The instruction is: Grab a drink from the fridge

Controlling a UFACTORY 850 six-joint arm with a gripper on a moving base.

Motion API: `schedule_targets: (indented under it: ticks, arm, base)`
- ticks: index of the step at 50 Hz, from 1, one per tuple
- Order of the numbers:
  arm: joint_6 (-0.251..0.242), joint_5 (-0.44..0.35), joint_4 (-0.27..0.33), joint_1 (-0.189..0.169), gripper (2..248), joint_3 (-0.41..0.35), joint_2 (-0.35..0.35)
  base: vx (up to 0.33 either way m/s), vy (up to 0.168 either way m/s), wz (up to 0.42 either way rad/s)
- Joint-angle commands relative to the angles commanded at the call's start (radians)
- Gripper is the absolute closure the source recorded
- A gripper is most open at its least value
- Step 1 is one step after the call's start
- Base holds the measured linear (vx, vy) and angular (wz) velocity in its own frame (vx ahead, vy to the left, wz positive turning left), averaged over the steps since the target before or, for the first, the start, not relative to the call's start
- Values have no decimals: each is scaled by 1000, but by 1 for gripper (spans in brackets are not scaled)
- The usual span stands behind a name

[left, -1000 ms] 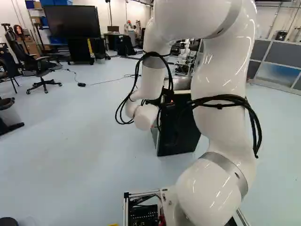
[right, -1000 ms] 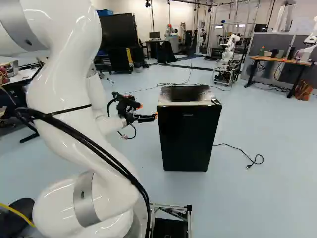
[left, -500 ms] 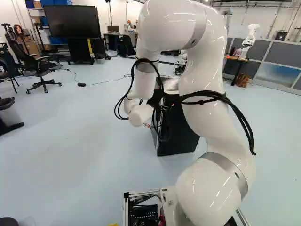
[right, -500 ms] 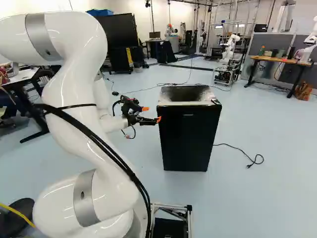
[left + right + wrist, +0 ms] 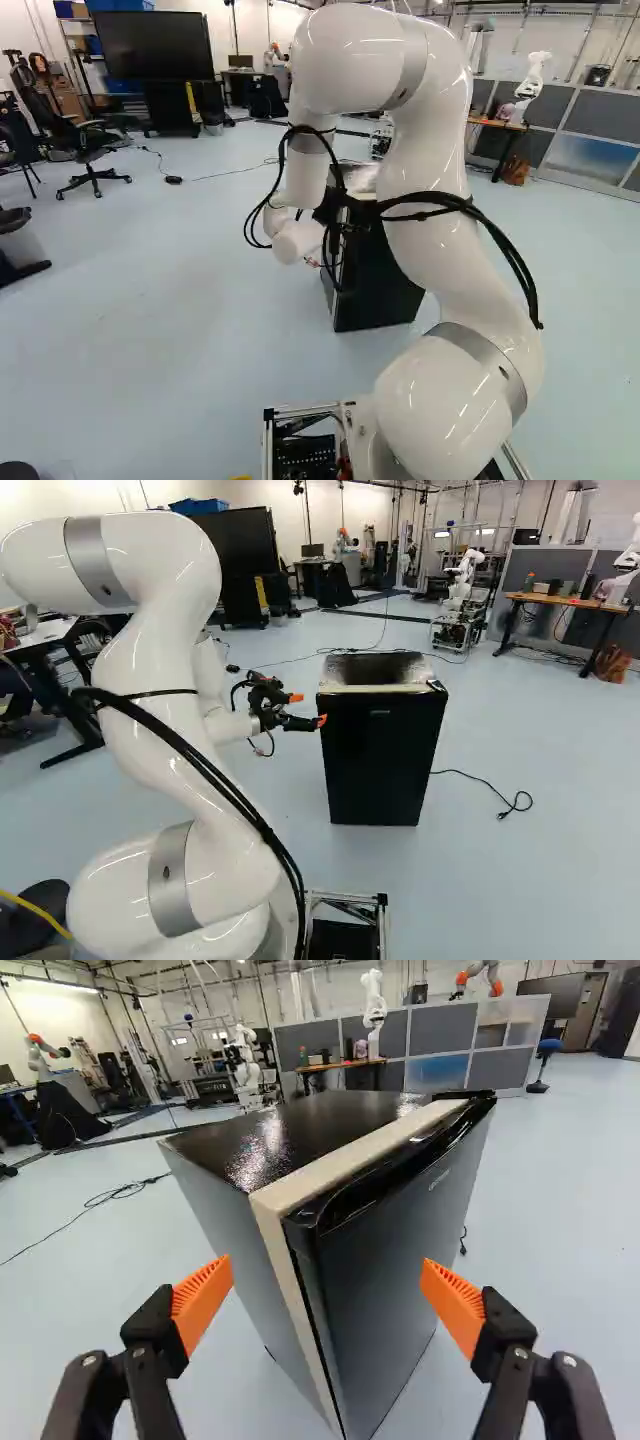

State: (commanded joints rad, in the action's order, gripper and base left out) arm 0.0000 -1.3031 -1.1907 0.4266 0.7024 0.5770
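In the right base view my gripper [image 5: 309, 709] is beside the black fridge [image 5: 380, 765], at its upper left; one orange fingertip appears close to the fridge's edge, and I cannot tell if it touches. The wrist view shows the gripper [image 5: 325, 1282] wide open, nothing gripped, with the fridge's near vertical corner ahead between the fingers. The fridge door [image 5: 400, 1250] is closed, a pale strip [image 5: 285, 1192] running along its frame. Whatever the fridge holds is hidden. In the left base view my forearm partly covers the fridge [image 5: 385, 290].
A cable [image 5: 500, 792] lies on the floor right of the fridge in the right base view. Farther back are another robot [image 5: 462, 580], a wooden-topped table [image 5: 560, 600] and grey partitions. An office chair [image 5: 88, 150] stands at the left of the left base view.
My arm has shifted leftward in the left base view, uncovering more of the background. In the right base view the gripper has moved slightly right, closer to the fridge. The base has stayed still.
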Motion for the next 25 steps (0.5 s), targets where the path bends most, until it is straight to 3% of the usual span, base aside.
schedule_targets:
  ticks: [25]
  arm:
    - [0, 0, 0, -18, 3, 4, 2]
  base:
    - [0, 0, 0]
